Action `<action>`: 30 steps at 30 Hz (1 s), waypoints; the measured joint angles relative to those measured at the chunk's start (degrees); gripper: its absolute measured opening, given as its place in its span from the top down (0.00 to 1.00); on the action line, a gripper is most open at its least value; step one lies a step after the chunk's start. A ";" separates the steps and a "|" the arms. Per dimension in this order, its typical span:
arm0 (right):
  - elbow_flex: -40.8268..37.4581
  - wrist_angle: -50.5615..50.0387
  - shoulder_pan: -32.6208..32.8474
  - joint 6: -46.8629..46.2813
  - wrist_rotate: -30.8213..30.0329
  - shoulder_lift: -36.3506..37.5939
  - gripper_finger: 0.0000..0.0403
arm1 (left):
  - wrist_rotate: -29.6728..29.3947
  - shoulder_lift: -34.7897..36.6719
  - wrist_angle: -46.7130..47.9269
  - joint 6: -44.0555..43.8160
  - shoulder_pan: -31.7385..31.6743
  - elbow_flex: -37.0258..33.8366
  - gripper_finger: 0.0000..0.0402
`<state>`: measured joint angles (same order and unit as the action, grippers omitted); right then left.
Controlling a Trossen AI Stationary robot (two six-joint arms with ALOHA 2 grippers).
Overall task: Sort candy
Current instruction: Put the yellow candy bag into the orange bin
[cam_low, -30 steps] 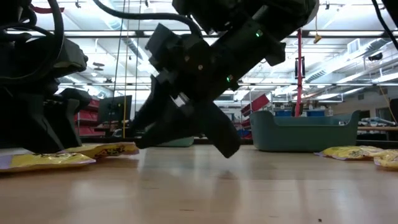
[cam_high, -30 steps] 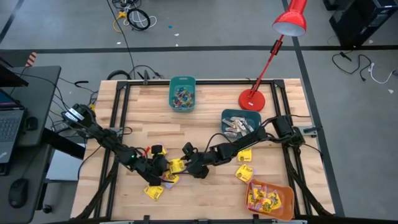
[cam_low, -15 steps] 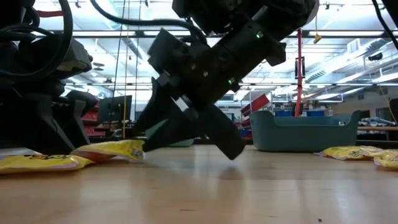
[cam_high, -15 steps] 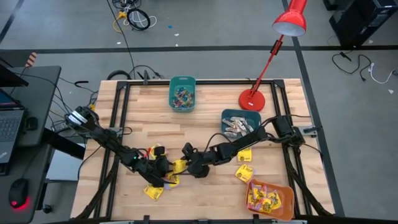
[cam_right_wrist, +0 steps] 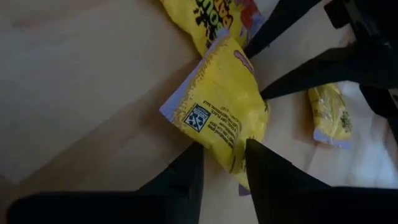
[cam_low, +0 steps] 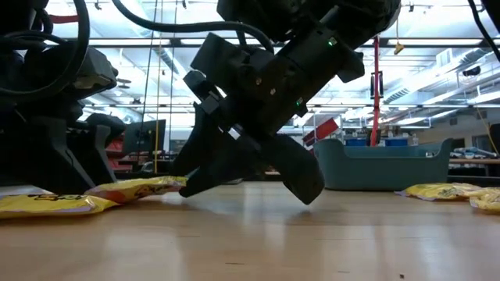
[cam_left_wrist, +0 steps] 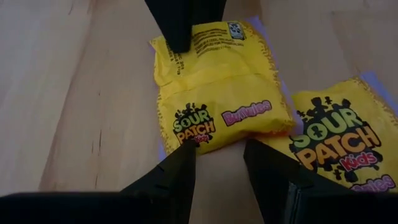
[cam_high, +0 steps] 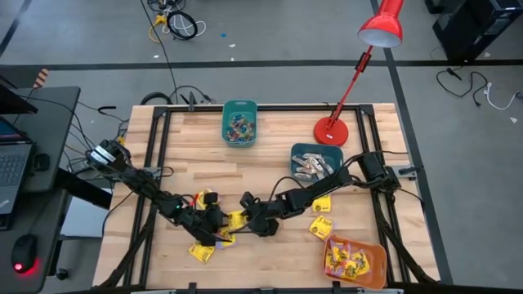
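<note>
Right wrist view | right end effector (cam_right_wrist: 222, 163) narrowing from spread onto square yellow plastic candy packet (cam_right_wrist: 219, 113), pinch forming | left end effector (cam_high: 214, 224) spread, 2 o'clock | counter (cam_high: 270, 155)

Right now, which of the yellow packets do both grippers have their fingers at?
The yellow packet lying between the left gripper and right gripper; the other packets lie untouched.

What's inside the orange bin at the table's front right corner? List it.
The orange bin holds a heap of yellow candy packets with red and dark print. They cover most of its floor, so anything lying under them cannot be seen.
</note>
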<state>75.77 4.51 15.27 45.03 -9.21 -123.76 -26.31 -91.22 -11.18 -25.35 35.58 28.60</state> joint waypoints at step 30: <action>-0.02 -1.69 -0.33 -8.65 -2.12 3.84 1.00 | 1.43 6.38 10.10 0.86 -1.08 -0.12 0.63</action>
<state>75.75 2.82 14.94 36.39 -11.33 -119.92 -24.88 -84.84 -1.08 -24.49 34.50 28.48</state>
